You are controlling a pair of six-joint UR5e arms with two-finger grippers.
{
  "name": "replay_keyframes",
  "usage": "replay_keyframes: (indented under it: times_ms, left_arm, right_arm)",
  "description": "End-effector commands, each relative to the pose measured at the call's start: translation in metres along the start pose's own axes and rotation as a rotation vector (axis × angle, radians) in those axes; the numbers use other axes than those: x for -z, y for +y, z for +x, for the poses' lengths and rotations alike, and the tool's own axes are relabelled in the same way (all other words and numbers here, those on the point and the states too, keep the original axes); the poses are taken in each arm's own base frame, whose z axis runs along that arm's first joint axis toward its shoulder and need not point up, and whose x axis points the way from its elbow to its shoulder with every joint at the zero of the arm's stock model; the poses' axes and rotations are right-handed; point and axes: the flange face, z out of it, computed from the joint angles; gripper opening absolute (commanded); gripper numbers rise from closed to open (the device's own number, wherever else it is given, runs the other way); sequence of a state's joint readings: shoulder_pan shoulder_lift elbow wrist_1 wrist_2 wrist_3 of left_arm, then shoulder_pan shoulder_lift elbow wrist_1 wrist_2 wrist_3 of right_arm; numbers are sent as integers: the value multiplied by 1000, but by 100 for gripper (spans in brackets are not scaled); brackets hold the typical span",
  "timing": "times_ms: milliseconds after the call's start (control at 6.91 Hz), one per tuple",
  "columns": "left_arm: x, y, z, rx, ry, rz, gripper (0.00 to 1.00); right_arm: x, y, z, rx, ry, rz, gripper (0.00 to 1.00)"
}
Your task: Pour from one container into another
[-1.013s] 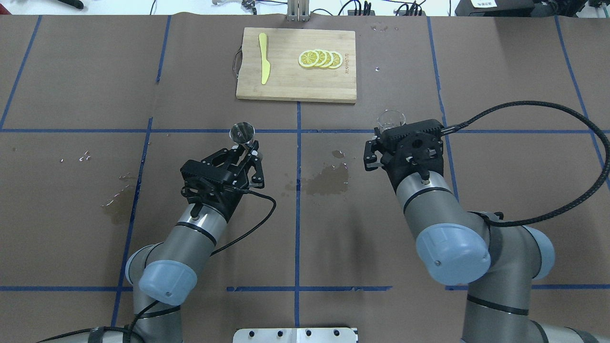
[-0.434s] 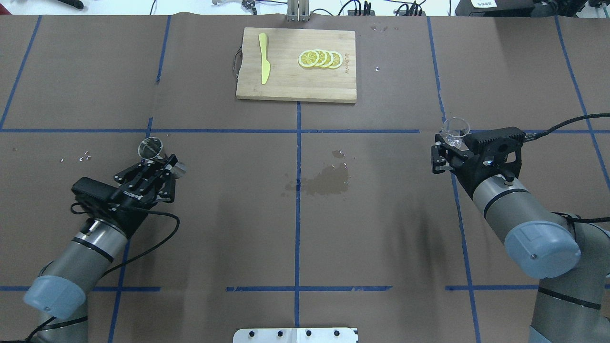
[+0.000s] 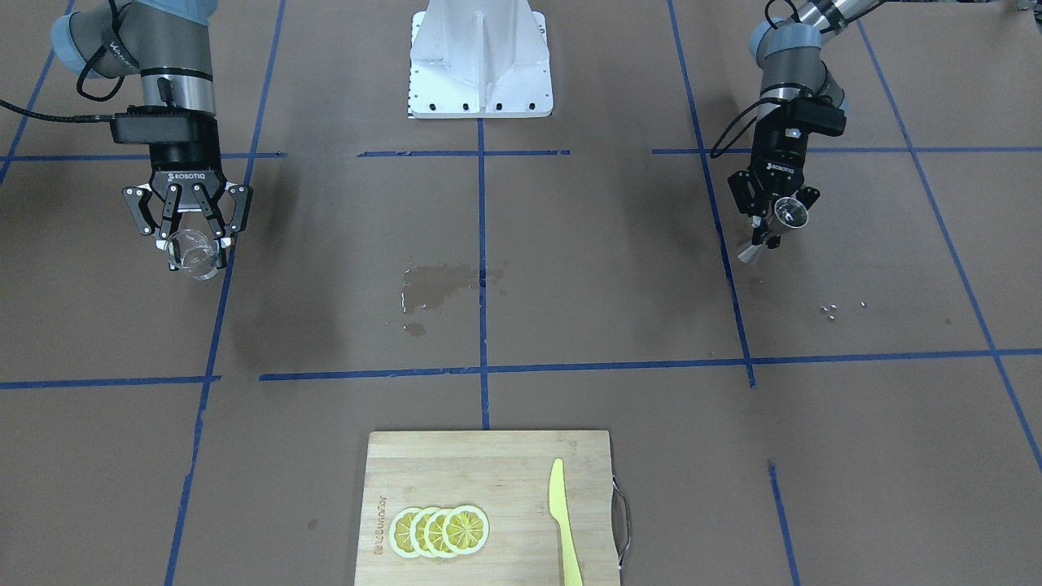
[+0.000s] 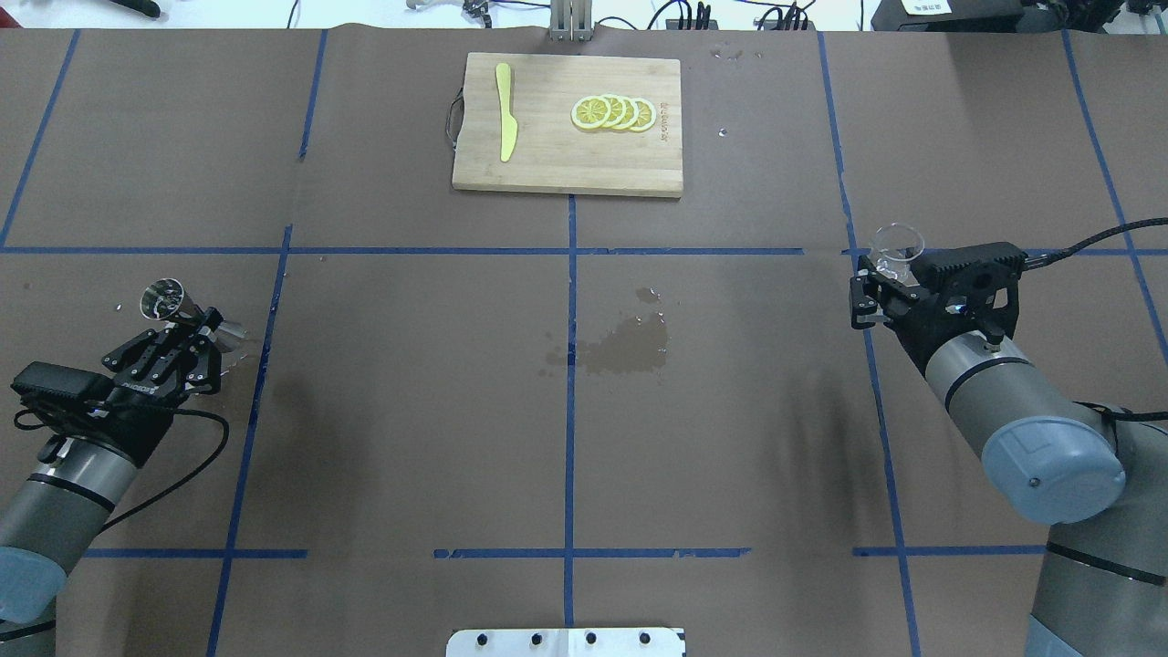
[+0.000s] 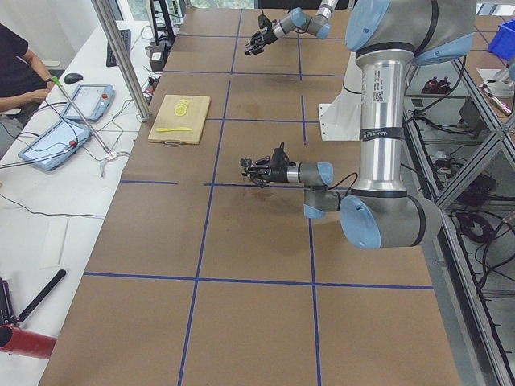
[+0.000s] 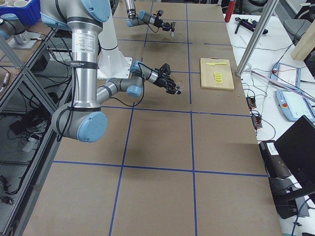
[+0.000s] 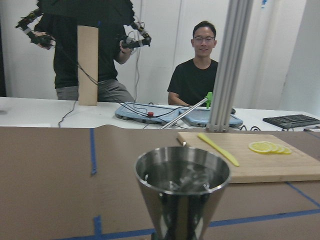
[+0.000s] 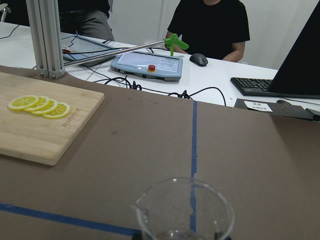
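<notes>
My left gripper is at the table's left side, shut on the waist of the silver jigger. In the left wrist view the jigger stands upright with its open cone facing up and a glinting inside. On the right side, my right gripper is shut on the clear glass cup. The right wrist view shows the cup's rim and spout, and it looks close to empty. From the front view the jigger and the cup are far apart, at opposite sides.
A bamboo cutting board at the far centre carries lemon slices and a yellow knife. A wet patch darkens the paper near the table's middle. Small droplets lie near the left gripper.
Both arms have swung outward from the centre, the left one to the left with the jigger and the right one to the right with the glass cup. Both grips are unchanged.
</notes>
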State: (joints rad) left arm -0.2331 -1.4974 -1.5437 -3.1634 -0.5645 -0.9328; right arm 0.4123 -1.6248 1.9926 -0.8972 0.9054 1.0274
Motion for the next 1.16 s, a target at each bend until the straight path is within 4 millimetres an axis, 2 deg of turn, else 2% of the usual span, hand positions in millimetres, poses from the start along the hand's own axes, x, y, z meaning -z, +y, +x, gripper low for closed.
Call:
replay_keyframes:
  times_ms: [0, 145, 434, 1013]
  left_arm:
    - [1, 10, -17, -30, -32, -1, 0]
    - [1, 19, -24, -57, -25, -41, 0]
    - [1, 32, -20, -79, 26, -148, 0]
    - [2, 27, -15, -54, 39, -148, 0]
  right_arm:
    - [-1, -1, -2, -6, -3, 0, 0]
    - [-1, 0, -3, -7, -3, 1, 0]
    - [-4, 3, -4, -3, -2, -3, 0]
    - [-3, -1, -12, -33, -13, 4, 0]
